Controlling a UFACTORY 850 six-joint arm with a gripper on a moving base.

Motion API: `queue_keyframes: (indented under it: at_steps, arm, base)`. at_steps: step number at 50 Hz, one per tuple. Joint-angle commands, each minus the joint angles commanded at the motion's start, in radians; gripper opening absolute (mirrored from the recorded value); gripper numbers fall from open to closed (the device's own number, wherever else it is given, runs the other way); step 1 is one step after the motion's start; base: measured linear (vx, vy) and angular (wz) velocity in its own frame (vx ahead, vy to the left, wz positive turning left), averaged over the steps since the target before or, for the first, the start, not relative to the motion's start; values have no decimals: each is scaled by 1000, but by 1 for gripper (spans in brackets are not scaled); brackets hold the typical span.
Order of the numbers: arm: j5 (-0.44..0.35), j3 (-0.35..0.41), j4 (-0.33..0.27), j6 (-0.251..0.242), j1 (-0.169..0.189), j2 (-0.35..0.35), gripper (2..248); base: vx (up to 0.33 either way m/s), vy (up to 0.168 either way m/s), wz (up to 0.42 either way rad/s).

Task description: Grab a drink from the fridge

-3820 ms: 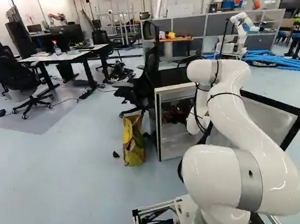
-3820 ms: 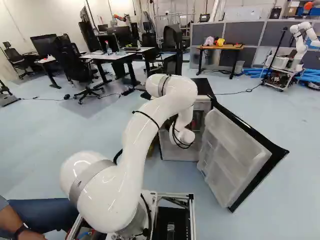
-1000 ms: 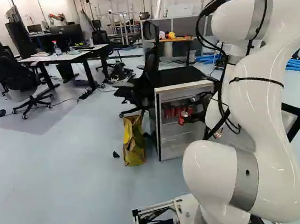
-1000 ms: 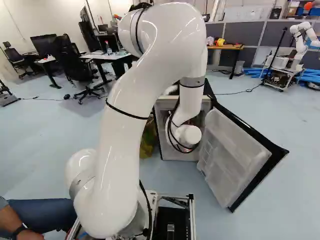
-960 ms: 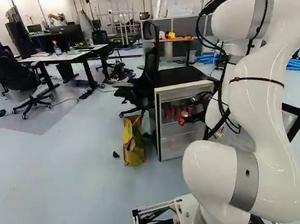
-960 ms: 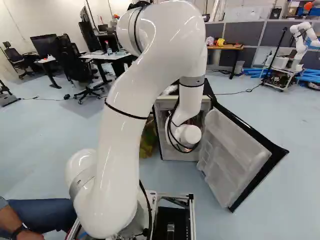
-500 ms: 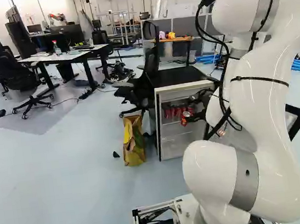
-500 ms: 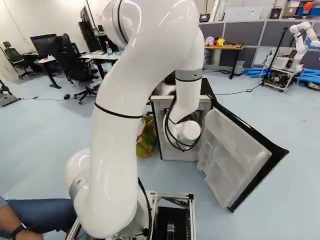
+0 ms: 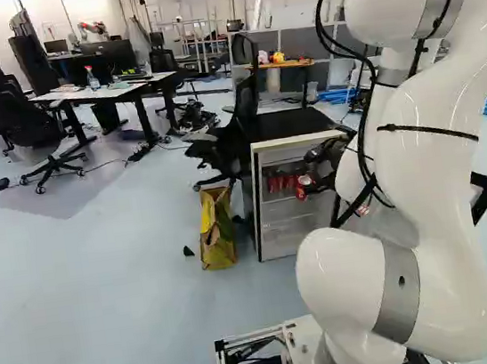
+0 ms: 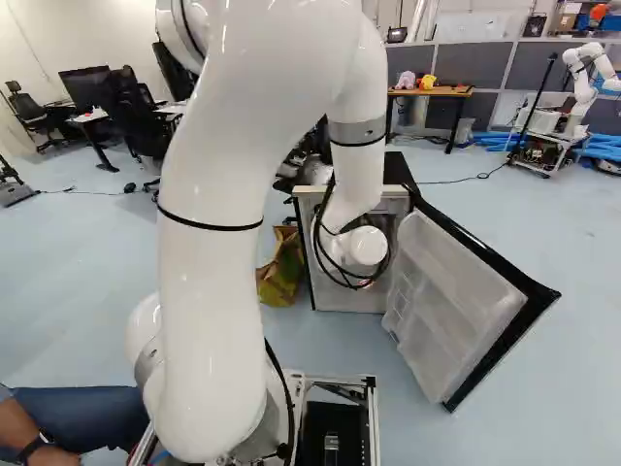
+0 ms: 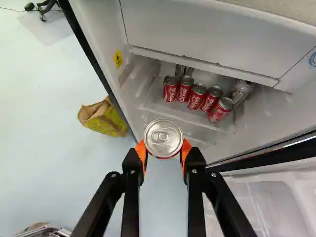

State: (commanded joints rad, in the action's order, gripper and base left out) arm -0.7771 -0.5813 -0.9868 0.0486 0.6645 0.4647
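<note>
In the left base view my gripper (image 9: 313, 187) is at the fridge's open front, holding a red can (image 9: 301, 190). From the wrist, the gripper (image 11: 164, 149) has its orange pads pressed on both sides of that can (image 11: 164, 138), whose silver lid faces the camera. The can is outside, in front of the fridge (image 11: 197, 30). Beyond it, several red cans (image 11: 195, 97) stand in a row on a fridge shelf, with a silver can (image 11: 242, 91) beside them. The fridge door (image 10: 456, 282) hangs wide open at the right of the right base view.
A yellow bag (image 9: 216, 230) stands on the floor beside the fridge, with a black office chair (image 9: 236, 138) behind it. Another robot (image 10: 584, 83) is at the far right. A person's arm (image 10: 27, 427) and leg are close to the base's left side.
Over the last second the arm has swung further back and the held can has shifted slightly up and right in the left base view. Earlier, the arm reached into the fridge. The base has not moved.
</note>
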Motion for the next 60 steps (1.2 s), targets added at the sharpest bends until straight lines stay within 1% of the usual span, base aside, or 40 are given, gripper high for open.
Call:
queue_keyframes:
  at_steps: [17, 37, 51, 60]
  arm:
    - [2, 28, 0, 0, 0, -69, 91]
    - [29, 59, 4, 0, -1, -151, 91]
    - [54, 79, 17, 0, -1, -207, 91]
    - [58, 90, 42, 0, -2, -244, 91]
  base:
    - [0, 0, 0]
    - [0, 0, 0]
    - [0, 0, 0]
    - [0, 0, 0]
